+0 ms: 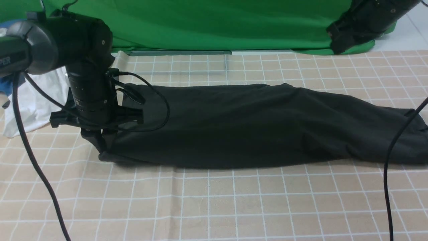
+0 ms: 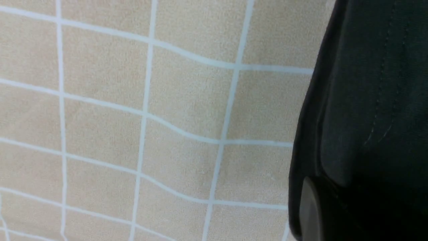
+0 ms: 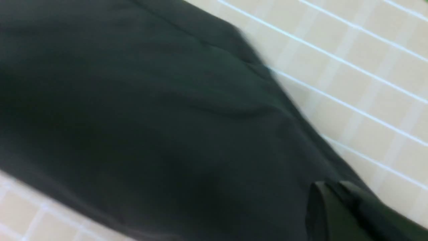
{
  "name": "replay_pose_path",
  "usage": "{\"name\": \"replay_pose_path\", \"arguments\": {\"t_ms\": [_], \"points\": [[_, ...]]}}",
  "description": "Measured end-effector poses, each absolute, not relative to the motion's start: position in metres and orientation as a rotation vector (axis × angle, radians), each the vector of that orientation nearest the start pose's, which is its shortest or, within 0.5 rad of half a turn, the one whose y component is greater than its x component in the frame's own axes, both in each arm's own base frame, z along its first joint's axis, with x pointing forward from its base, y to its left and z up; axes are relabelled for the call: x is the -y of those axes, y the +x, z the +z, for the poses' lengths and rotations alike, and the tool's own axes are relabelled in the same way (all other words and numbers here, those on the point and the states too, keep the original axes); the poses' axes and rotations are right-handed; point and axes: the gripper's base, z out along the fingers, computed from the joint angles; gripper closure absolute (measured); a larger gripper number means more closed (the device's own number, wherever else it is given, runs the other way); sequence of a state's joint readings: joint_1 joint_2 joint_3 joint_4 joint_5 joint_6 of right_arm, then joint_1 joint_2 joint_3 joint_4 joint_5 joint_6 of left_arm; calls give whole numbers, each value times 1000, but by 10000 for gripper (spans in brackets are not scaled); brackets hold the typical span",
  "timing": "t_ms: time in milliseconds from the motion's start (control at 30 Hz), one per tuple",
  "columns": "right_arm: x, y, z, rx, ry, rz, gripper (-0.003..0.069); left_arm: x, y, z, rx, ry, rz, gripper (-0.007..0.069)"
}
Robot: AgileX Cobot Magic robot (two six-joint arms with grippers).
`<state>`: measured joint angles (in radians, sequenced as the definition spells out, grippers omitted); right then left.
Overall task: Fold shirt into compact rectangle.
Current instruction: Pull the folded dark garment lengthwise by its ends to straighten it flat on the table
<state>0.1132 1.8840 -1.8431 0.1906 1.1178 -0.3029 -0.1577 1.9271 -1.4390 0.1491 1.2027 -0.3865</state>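
Note:
The black shirt (image 1: 254,124) lies folded into one long band across the checked cloth, from left to the right edge of the front view. My left gripper (image 1: 102,151) points down at the band's near left corner and is shut on the shirt's hem (image 2: 367,100); one finger (image 2: 309,211) shows beside the stitched edge. My right gripper (image 3: 334,209) is raised above the table at the top right of the front view, shut. The logo and lettering are hidden.
A white garment (image 1: 36,100) lies bunched behind my left arm at the far left. A green backdrop (image 1: 217,23) hangs along the back. The right arm's gripper end (image 1: 364,20) shows at top right. Black cables (image 1: 389,167) hang over the tablecloth (image 1: 214,201).

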Motion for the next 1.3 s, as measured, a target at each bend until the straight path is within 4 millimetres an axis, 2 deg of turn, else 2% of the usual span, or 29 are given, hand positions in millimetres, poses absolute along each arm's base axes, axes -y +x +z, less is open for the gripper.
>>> {"name": "replay_pose_path", "arguments": {"t_ms": [133,200,233,300,367,500,600,700,733,800,867,1000,1033,1067,1133,1200,1300], "points": [[-34,414,334,-2618,-380,157,554,44,369,207,-3107,-267,251,593],[-8,414,332,-2652,-274,143,447,39,371,208,-3081,-262,334,588],[-4,414,331,-2656,-261,139,438,39,371,208,-3076,-263,349,585],[11,414,326,-2693,-207,135,344,34,372,209,-3053,-255,418,556],[37,416,313,-2751,-86,136,218,27,375,215,-3005,-244,536,498],[57,419,298,-2795,46,142,144,26,378,227,-2959,-257,535,411],[59,417,285,-2837,7,138,135,29,377,236,-2944,-281,469,385],[59,413,262,-2906,-61,152,134,43,374,243,-2961,-295,209,391],[59,414,260,-2910,-65,154,134,44,374,243,-2967,-293,190,396],[58,414,239,-2959,-100,174,134,59,376,239,-2980,-283,-38,448],[58,419,218,-3000,-122,210,134,69,380,230,-2991,-284,-141,501],[54,427,188,-3033,-169,240,134,81,387,200,-3055,-263,-146,570],[54,427,187,-3035,-172,241,134,81,387,198,-3059,-264,-144,575],[51,431,178,-3031,-182,239,134,82,390,184,-3090,-263,-131,579],[49,433,175,-3024,-188,234,136,83,391,178,-3104,-264,-124,579],[44,435,172,-3007,-247,222,191,83,393,169,-3124,-265,-114,579],[40,437,172,-2992,-297,211,376,83,393,169,-3123,-261,-110,579]]}}
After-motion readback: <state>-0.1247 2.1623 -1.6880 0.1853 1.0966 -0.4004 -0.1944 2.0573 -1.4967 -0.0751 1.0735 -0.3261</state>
